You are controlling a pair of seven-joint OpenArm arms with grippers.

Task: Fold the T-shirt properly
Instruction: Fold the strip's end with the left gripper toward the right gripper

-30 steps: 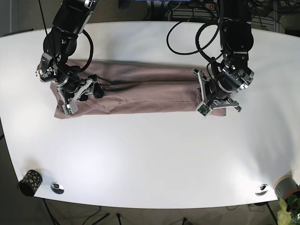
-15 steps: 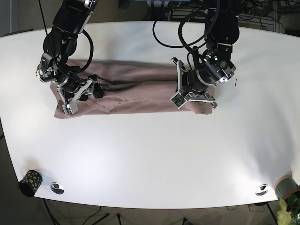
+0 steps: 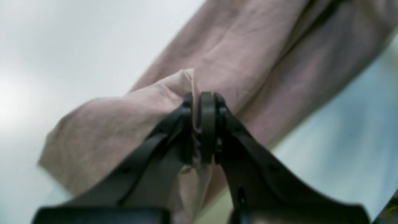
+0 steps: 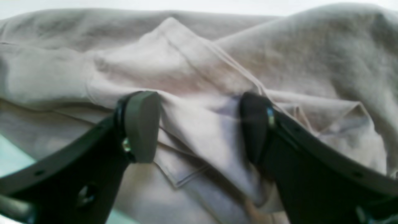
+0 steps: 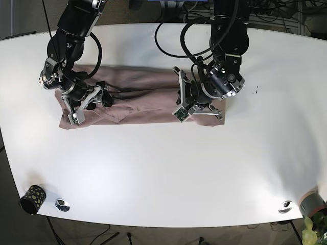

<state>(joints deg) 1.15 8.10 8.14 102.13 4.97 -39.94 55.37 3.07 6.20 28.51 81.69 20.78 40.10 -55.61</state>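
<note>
Starting at the near table edge [image 5: 163, 204]: a patterned dark cup [image 5: 32, 198] at 7 o'clock, a metal fitting [image 5: 62, 204] beside it, a second fitting [image 5: 285, 206] at 5 o'clock. Mid-table, toward 11 o'clock: one T-shirt [image 5: 138, 97], dusty pink, lying as a long horizontal band, already narrowed lengthwise, its right end doubled over toward the centre. Left gripper [image 3: 200, 130]: fingers pressed together with a pinch of hem sandwiched between the pads, a flap of cloth lifted clear of the table. Right gripper [image 4: 199, 124]: fingers spread wide, tips resting against rumpled fabric at the band's far-left end, clamping nothing. Material, judged: thin knit cotton, light, limp, no stiffness; sags and creases wherever unsupported, drags on the table, slips little once pinched. Best hold, judged: corners and hemmed edges, where doubled stitching gives the pads something thicker; a mid-panel pinch would bunch layers and spoil the fold. Farther back, beyond 12 o'clock: cables [image 5: 204, 10] and dark equipment, blurred.
</note>
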